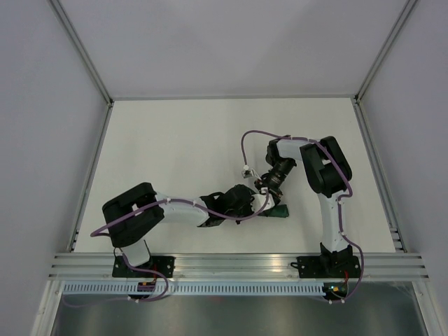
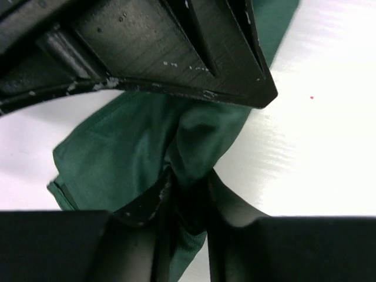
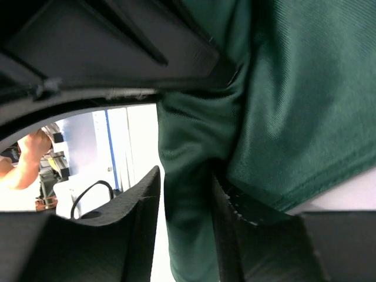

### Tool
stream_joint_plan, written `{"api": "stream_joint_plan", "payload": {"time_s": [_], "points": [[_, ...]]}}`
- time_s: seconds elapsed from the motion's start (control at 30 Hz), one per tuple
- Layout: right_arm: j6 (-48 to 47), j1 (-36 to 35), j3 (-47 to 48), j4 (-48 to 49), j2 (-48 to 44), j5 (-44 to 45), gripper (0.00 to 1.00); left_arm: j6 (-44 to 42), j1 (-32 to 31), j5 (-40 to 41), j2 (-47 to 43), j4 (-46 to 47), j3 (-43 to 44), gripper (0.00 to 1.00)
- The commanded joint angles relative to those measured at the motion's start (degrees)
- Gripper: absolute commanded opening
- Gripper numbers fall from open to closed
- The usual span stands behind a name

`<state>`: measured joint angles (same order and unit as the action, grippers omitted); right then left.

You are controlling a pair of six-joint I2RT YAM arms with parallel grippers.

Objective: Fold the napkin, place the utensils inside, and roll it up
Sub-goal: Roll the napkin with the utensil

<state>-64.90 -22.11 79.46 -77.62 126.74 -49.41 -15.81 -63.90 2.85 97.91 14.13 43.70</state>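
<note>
Left arm (image 1: 175, 208): reaches from its base at the near left edge across to the middle of the table (image 1: 182, 147), lying low over it.
Right arm (image 1: 325, 189): rises from its base at the near right and bends back toward the middle, meeting the left arm there.
Napkin (image 1: 278, 211): dark green, bunched under where the two end effectors meet; only a small corner shows from above, the rest under the two arms.
Left end effector (image 2: 189, 182): narrow, its fingers (image 2: 144, 208) pinching a raised fold of the napkin (image 2: 117, 147); the rest of the cloth lies spread on the white table (image 2: 317, 147) beyond.
Right end effector (image 3: 187, 176): narrow, a bunched fold of napkin (image 3: 294, 88) lies in the gap, clear of the left finger; it has let go of the cloth.
Both end effectors: just beside each other on the same cloth, left (image 1: 257, 204), right (image 1: 264, 190).
Purple cable (image 1: 246, 140): loops above the right wrist.
</note>
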Motion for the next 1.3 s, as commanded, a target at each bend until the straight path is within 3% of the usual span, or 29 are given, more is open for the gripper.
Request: {"api": "stream_joint_plan", "payload": {"time_s": [0.0, 0.03, 0.23, 0.6, 0.9, 1.03, 1.27], "points": [[-4.3, 0.6, 0.2, 8.5, 1.2, 5.5, 0.46, 3.9, 1.1, -7.6, 2.5, -6.1, 3.4, 0.24], [-4.3, 0.7, 0.1, 8.5, 0.8, 5.3, 0.47, 4.4, 1.3, -9.1, 2.7, -6.5, 3.7, 0.18], [-2.4, 2.2, -0.5, 10.6, -5.8, 2.8, 0.57, 6.1, 4.1, -16.7, 3.7, -10.0, 5.9, 0.04], [7.6, 9.0, -7.6, 26.0, -23.8, -1.6, 0.64, 8.9, 10.4, -30.7, 7.7, -13.8, 9.4, 0.02], [15.2, 10.2, -31.5, 51.1, -50.4, 3.6, 0.7, 11.9, 15.3, -37.6, 12.1, -20.8, 15.1, 0.02], [15.0, 7.4, -40.2, 55.9, -57.4, 8.8, 0.71, 12.7, 16.3, -39.5, 14.7, -24.3, 19.6, 0.02], [16.0, -9.2, -53.1, 69.7, -64.4, 26.2, 0.73, 13.9, 17.3, -40.7, 19.8, -30.6, 25.9, 0.03]]}}
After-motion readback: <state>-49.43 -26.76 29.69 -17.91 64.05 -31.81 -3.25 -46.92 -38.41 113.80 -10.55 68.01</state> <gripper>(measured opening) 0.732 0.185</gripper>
